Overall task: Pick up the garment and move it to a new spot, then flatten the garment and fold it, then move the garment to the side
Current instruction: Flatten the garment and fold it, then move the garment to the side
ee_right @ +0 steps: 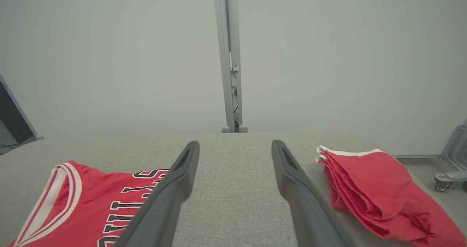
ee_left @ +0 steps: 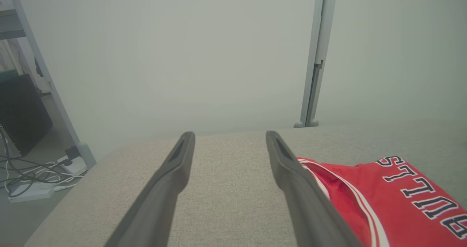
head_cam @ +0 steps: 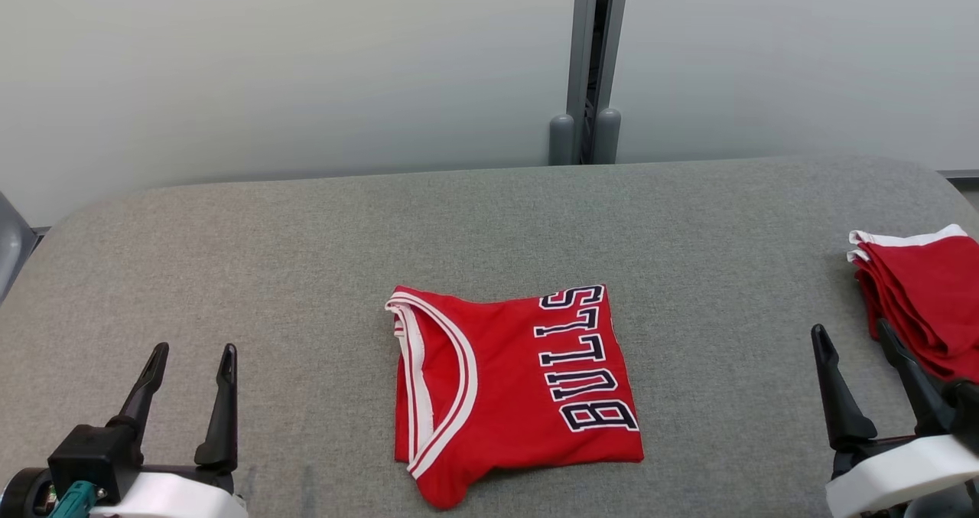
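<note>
Because the jersey [head_cam: 512,388] is light, limp knit, judged likely to sag and unfold if lifted by one corner, pinch all layers at two opposite edges. It lies folded at the worktop [head_cam: 306,235] centre. Left gripper [head_cam: 194,347] and right gripper [head_cam: 850,327] rest with fingers [head_cam: 222,403] spread, empty.

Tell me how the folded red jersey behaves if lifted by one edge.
Probably floppy: the jersey is thin cloth in loose folds, so it would likely droop and unfold. Likely light. Pushed, it may bunch on the textured table rather than slide.
</note>
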Robot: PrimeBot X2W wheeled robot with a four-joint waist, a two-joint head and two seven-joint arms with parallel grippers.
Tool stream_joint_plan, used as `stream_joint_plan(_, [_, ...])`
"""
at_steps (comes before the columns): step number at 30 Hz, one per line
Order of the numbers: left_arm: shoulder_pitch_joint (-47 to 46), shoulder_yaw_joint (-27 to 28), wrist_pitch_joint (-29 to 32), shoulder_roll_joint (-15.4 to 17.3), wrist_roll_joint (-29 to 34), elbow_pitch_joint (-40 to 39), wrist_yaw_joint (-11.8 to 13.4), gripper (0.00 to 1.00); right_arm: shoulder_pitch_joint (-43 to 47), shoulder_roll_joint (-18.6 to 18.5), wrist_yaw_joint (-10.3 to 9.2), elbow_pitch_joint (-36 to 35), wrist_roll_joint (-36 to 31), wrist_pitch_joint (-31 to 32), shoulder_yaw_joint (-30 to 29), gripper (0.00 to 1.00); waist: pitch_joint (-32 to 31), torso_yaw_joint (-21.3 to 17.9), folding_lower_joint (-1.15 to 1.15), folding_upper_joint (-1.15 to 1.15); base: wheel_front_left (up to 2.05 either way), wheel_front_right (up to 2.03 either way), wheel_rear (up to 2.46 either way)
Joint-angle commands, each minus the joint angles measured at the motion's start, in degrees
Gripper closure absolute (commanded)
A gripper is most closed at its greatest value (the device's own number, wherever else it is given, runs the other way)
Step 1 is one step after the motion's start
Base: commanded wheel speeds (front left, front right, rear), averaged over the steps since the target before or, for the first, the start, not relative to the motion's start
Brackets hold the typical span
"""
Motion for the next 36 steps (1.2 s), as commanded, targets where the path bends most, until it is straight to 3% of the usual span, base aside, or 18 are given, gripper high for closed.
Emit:
stream_joint_plan(1, [-0.11,-0.02,0.23,0.36,-0.3,-0.18,0.28,0.0,0.16,-0.09,0.03,-0.08,0.01,0.22,-0.12,0.0,0.03,-0.01,0.0,0.0,0.0,0.0,0.0])
stream_joint_plan(25, [-0.39,-0.49,0.4,0.91,-0.94,-0.69,1.09,0.0,-0.83,-0.27,0.03,0.94,0.74,-0.24,-0.24,0.0,0.81,-0.07,0.0,0.0,0.0,0.0,0.0])
stream_joint_plan(31, [-2.31,-1.08,0.27,0.77,-0.89,-1.26,0.84,0.0,-1.78,-0.66,0.03,2.14,1.51,0.09,-0.01,0.0,2.19,1.69,0.0,0.0,0.0,0.0,0.0])
stream_joint_plan(36, [-4.48,-1.74,-0.89,-0.05,-1.11,-0.97,0.6,0.0,-5.25,-2.51,0.03,7.21,3.63,-0.97,3.39,0.0,4.85,5.06,0.0,0.0,0.0,0.0,0.0])
